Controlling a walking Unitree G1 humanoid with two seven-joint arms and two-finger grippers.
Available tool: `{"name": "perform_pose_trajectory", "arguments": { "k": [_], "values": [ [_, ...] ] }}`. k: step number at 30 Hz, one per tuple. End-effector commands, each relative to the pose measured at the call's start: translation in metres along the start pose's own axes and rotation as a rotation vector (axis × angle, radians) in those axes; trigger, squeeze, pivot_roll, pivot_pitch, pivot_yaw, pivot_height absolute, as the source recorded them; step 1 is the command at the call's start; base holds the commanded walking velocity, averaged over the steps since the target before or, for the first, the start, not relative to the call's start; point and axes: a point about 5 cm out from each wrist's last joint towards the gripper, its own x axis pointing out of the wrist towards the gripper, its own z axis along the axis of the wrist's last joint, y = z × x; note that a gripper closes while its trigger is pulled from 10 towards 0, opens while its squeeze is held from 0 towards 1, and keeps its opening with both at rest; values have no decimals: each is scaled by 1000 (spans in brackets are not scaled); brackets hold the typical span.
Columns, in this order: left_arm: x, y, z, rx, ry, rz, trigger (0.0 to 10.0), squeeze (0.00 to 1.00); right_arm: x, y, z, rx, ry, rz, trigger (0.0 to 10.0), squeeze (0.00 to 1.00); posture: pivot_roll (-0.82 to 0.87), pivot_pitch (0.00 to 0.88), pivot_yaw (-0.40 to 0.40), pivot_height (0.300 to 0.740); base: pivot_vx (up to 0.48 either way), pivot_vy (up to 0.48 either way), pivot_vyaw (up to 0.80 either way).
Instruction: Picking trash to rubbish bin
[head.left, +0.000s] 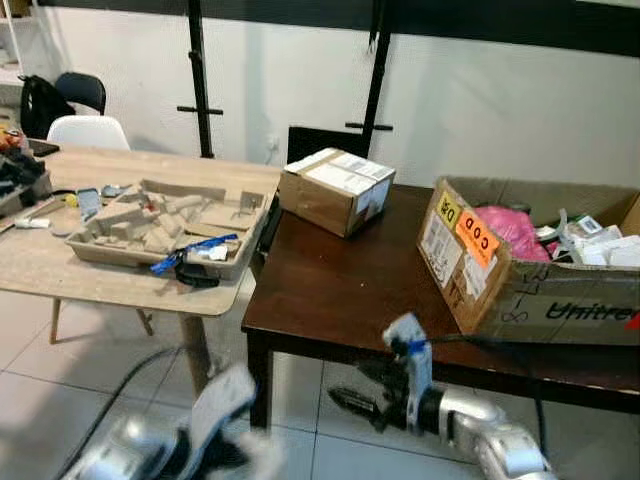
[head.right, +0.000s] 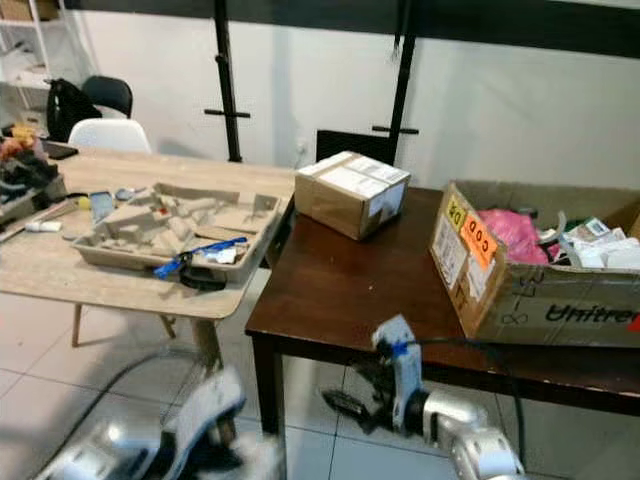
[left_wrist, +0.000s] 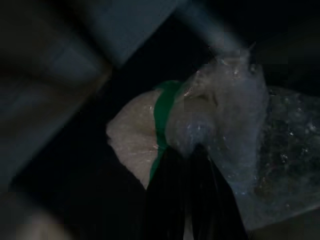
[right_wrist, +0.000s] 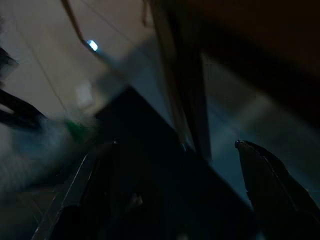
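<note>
- Two benches stand edge to edge: a dark brown bench (head.left: 340, 290) on the right and a pale wooden bench (head.left: 60, 265) on the left.
- The dark bench carries two cardboard boxes: a small sealed box (head.left: 336, 188) near its far left corner, and a large open box (head.left: 520, 262) at its right end, packed with pink and white items.
- The pale bench holds one moulded pulp tray (head.left: 165, 222) full of scraps, with a blue strap (head.left: 190, 252) at its near rim.
- Two chairs, one white (head.left: 88, 131) and one black (head.left: 82, 90), stand behind the pale bench.
- The middle of the dark bench is bare up to its front edge; tiled floor (head.left: 40, 350) lies open below the pale bench.
- The left tool (left_wrist: 192, 165) is clenched on a crumpled clear plastic wrapper (left_wrist: 220, 130) with a green band, held low in front of the robot.
- The right tool (right_wrist: 175, 185) hangs below the dark bench's front edge, its fingers well apart and holding nothing.
</note>
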Motion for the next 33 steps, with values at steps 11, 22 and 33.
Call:
{"name": "perform_pose_trajectory", "arguments": {
  "k": [11, 22, 33],
  "values": [
    [49, -20, -69, -607, 23, 396, 10000, 0, 4, -4, -101, 49, 344, -283, 10000, 0, 39, 5, -51, 740, 0, 0, 0],
    [61, -31, -73, -699, -26, 531, 10000, 0, -21, 5, -167, 372, 513, -671, 10000, 0, 50, 0, -37, 740, 0, 0, 0],
    [67, -33, -66, -660, -61, 529, 10000, 0, -4, 13, -161, 392, 465, -621, 10000, 0, 55, 0, 5, 740, 0, 0, 0]
  ]
}}
